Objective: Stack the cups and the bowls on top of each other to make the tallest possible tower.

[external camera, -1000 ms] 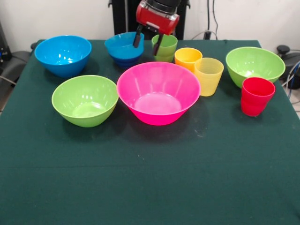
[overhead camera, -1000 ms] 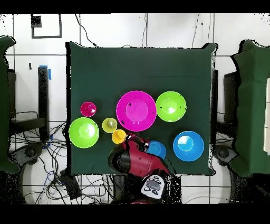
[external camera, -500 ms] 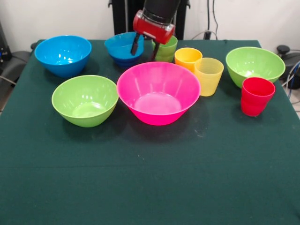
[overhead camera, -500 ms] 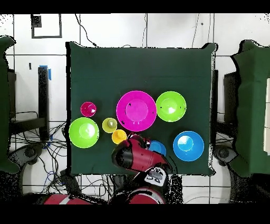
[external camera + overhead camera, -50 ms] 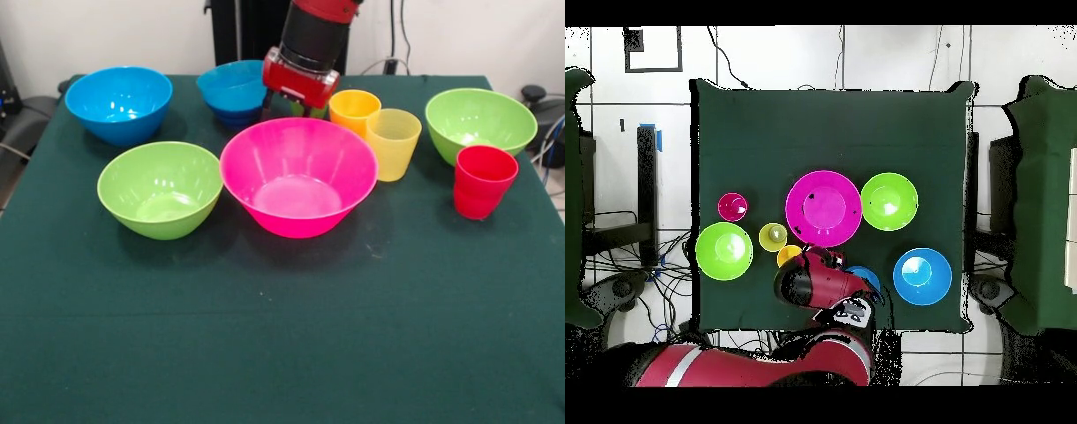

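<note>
1. Two small blue bowls sit nested as the tower [image 5: 231,91] at the table's back edge in the front view, the lighter one on top of the darker.
2. Just right of that stack, the gripper [image 5: 295,104] hangs low behind the large pink bowl [image 5: 297,174]; its red housing and the pink rim hide the tips, so I cannot tell whether the claw is open or closed, and the green cup is partly visible behind it.
3. Right of the gripper stands the orange cup [image 5: 353,109], with the pale yellow cup [image 5: 393,142] touching or just in front of it.
4. Further right, a lime green bowl [image 5: 480,123] sits at the table's right side, and the red cup [image 5: 482,180] stands upright just in front of it.
5. At the back left, the medium bright blue bowl [image 5: 118,103] stands apart from the tower.
6. In front of it, the second lime green bowl [image 5: 161,188] sits just beside the pink bowl's left rim.
7. From overhead, the red arm [image 5: 755,363] crosses the bottom edge, its head covering the spot between the orange cup and the blue stack on the green tablecloth [image 5: 835,130].
</note>
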### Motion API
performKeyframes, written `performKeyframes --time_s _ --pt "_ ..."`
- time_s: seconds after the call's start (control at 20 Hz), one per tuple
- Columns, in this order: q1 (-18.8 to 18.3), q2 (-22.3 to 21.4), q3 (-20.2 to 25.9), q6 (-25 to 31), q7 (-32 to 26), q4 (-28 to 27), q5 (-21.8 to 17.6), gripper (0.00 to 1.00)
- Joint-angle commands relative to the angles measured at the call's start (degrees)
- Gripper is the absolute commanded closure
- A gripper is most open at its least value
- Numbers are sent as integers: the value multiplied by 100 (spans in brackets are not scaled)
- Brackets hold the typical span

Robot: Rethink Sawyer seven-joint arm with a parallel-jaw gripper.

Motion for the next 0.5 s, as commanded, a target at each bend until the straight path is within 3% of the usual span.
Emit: performKeyframes --time_s 0.05,0.35,0.5 --pt "-9 244 756 195 309 -657 -326 0" --pt "-34 224 777 247 343 -697 -394 0" --pt "150 2 609 492 373 -617 -317 0"
